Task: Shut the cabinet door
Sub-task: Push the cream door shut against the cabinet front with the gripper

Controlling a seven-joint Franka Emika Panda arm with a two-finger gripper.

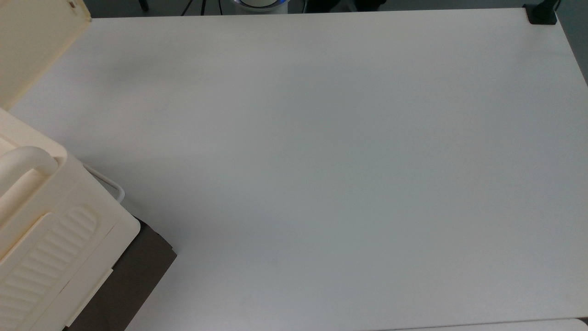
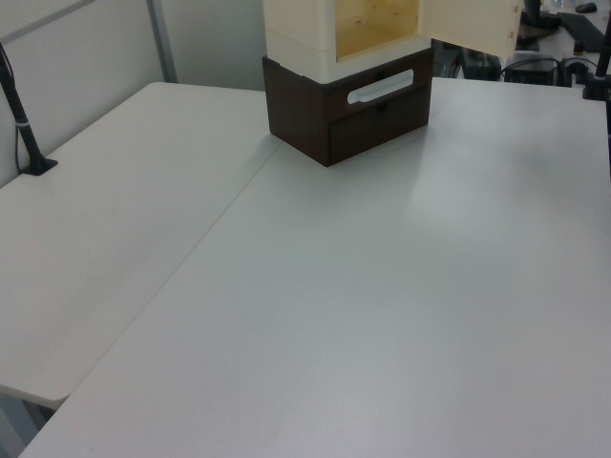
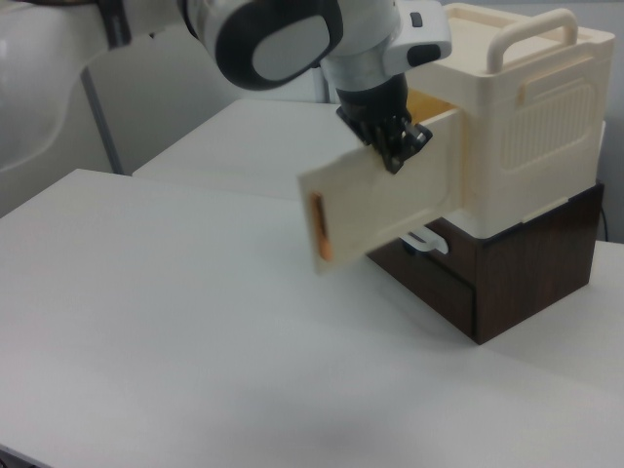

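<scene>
The cabinet is a cream box with a rounded bar handle and a ribbed panel, standing on a dark brown base. The cabinet door stands open, swung out toward the right view's left. My gripper sits at the door's top edge, touching it. In the top view the door fills the upper left corner, above the cabinet. In the left view the door hangs to the right of the wood-lined opening.
The base has a drawer with a white handle. A black clamp grips the white table at the top view's upper right corner. A black post stands at the left view's left, beside a seam between two tabletops.
</scene>
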